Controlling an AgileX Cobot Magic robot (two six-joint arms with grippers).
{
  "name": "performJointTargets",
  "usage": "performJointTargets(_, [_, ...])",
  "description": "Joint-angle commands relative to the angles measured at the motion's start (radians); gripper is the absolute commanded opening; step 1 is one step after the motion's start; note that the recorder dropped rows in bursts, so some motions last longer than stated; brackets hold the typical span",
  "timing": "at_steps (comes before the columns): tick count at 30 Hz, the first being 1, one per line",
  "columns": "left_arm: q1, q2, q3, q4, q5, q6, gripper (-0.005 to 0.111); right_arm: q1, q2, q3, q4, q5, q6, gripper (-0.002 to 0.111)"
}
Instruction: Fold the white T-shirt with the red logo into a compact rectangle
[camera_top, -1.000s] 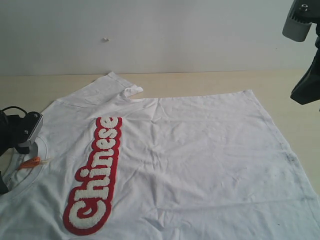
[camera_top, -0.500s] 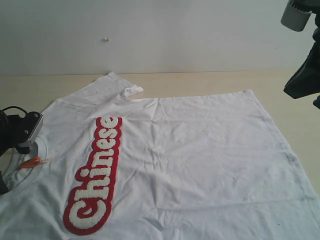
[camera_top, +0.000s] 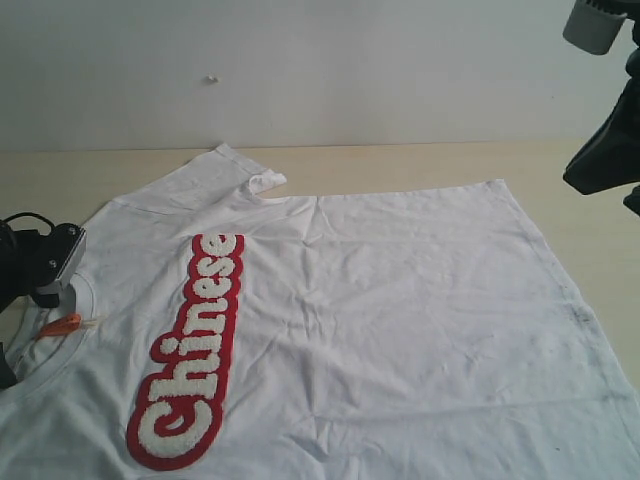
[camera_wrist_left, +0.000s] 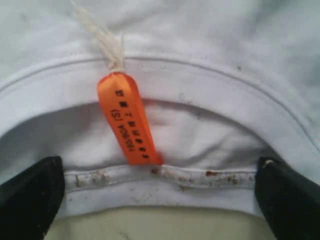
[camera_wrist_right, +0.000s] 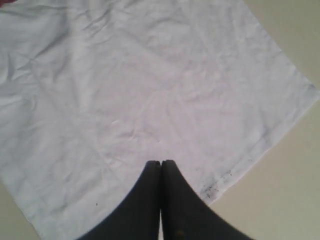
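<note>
Well, the white T-shirt (camera_top: 400, 300) lies spread out flat, front side up, on the pale table (camera_top: 400, 160), and it covers most of the top. Its collar (camera_wrist_left: 210, 95) is at the left of the exterior view and its hem is toward the right. The red logo (camera_top: 190, 350) runs as a long band across the chest, spelling "Chinese" in fuzzy white letters. One short sleeve (camera_top: 215, 175) points toward the wall (camera_top: 350, 70), its edge curled up a little.

The left claw (camera_wrist_left: 160, 200) sits low at the neck opening. Its two black fingers (camera_wrist_left: 30, 195) are spread wide, with a stretch of the collar band between them, and they pinch nothing. An orange tag (camera_wrist_left: 129, 120) hangs from a white thread (camera_wrist_left: 107, 42) at the collar seam, its tip touching the nearer seam, which is dotted with reddish-brown specks (camera_wrist_left: 210, 174).

The right claw (camera_wrist_right: 161, 167) hangs in the air over the hem end of the shirt, its fingers pressed together and holding nothing. The cloth below it is lightly creased, with a few dark marks (camera_wrist_right: 215, 187) by the hem edge.
</note>
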Motion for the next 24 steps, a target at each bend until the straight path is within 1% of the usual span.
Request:
performJointTargets(1, [0.003,0.02,0.003,-0.01,0.01,0.0,0.104,0.001,0.0,0.001,0.087,0.118,-0.298,0.011])
performJointTargets(2, [0.003,0.02,0.003,-0.01,0.01,0.0,0.104,0.001,0.0,0.007,0.102,0.118,-0.333,0.018])
performJointTargets(4, [0.003,0.02,0.003,-0.01,0.01,0.0,0.104,0.001,0.002,0.011,0.095,0.118,-0.315,0.031])
performJointTargets(7, [0.003,0.02,0.003,-0.01,0.01,0.0,0.104,0.001,0.023,0.011,0.065,0.118,-0.23,0.058])
performJointTargets(8, [0.003,0.02,0.003,-0.01,0.01,0.0,0.104,0.001,0.027,0.011,0.058,0.118,-0.225,0.078])
performJointTargets(9, [0.003,0.02,0.003,-0.01,0.01,0.0,0.104,0.001,0.027,0.011,0.058,0.118,-0.23,0.094])
performJointTargets(10, [0.003,0.02,0.003,-0.01,0.01,0.0,0.104,0.001,0.027,0.011,0.058,0.118,-0.242,0.104])
performJointTargets(13, [0.003,0.02,0.003,-0.01,0.01,0.0,0.104,0.001,0.027,0.009,0.066,0.118,-0.257,0.105])
performJointTargets(18, [0.003,0.02,0.003,-0.01,0.01,0.0,0.104,0.001,0.027,0.009,-0.049,0.118,-0.257,0.105])
performJointTargets(24, [0.001,0.02,0.003,-0.01,0.01,0.0,0.104,0.001,0.027,0.009,-0.035,0.118,-0.26,0.105])
